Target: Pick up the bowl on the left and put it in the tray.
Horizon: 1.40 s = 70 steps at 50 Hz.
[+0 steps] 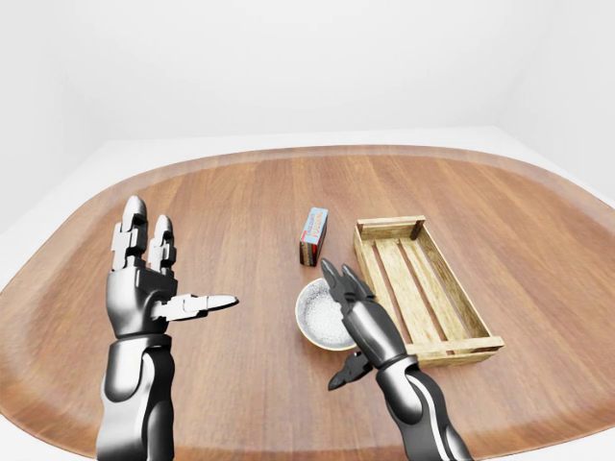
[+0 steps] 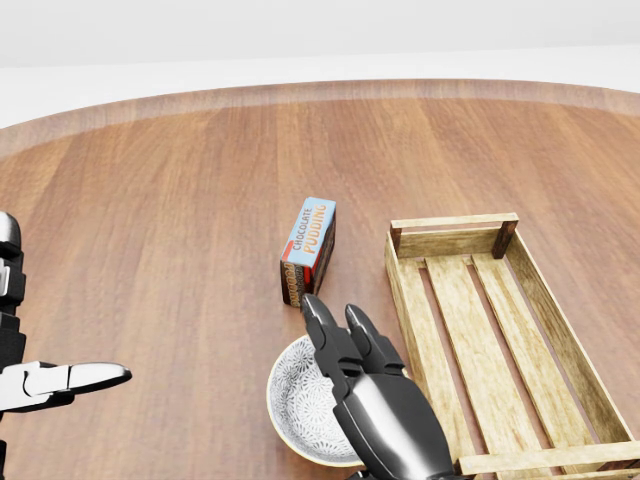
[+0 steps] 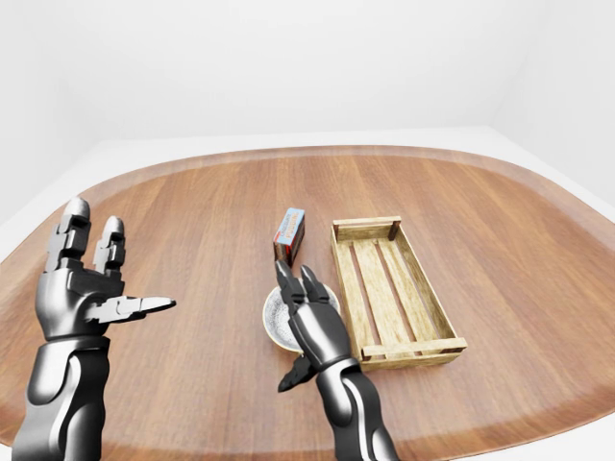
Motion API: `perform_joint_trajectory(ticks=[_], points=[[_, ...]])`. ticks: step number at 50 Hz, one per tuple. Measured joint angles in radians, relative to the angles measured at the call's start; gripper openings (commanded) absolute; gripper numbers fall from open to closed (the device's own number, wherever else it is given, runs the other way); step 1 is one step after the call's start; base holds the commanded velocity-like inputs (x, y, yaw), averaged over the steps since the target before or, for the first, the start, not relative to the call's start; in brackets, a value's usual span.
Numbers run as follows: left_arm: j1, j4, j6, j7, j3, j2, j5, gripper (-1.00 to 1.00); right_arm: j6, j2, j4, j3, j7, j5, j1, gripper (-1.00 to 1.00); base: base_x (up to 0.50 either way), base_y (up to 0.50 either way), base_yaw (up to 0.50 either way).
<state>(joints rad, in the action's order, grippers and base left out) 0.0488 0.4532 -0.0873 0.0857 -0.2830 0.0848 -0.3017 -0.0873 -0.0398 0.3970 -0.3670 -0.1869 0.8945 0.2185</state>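
Observation:
A white speckled bowl (image 2: 296,400) with a tan rim sits on the wooden table, just left of the slatted wooden tray (image 2: 480,320). My right hand (image 1: 338,325) reaches over the bowl's right half. Its fingers (image 2: 335,340) are stretched out straight above the bowl and the thumb hangs below the near rim, so the hand is open and not closed round the bowl. My left hand (image 1: 183,264) is raised at the left of the left-eye view, open, palm turned inward, holding nothing. The tray holds nothing.
A Chocolate Pudding box (image 2: 308,250) lies just above the bowl in the head view, to the left of the tray's far corner. The round table's (image 1: 240,192) rim curves along the top and bottom of the eye views, with white floor and walls beyond it.

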Motion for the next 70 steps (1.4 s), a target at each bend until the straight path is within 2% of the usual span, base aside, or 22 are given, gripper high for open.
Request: perform_joint_trajectory(ticks=[33, 70], points=[[0.002, 0.005, 0.0, 0.001, -0.006, 0.002, -0.004, 1.0, 0.0, 0.007, -0.106, -0.007, -0.077, 0.094, -0.008, 1.0, 0.0, 0.0, 0.0], [-0.003, -0.004, 0.0, -0.002, -0.002, 0.002, -0.001, 1.0, 0.0, 0.022, -0.289, 0.059, -0.111, 0.109, -0.075, 1.0, 0.0, 0.0, 0.0]])
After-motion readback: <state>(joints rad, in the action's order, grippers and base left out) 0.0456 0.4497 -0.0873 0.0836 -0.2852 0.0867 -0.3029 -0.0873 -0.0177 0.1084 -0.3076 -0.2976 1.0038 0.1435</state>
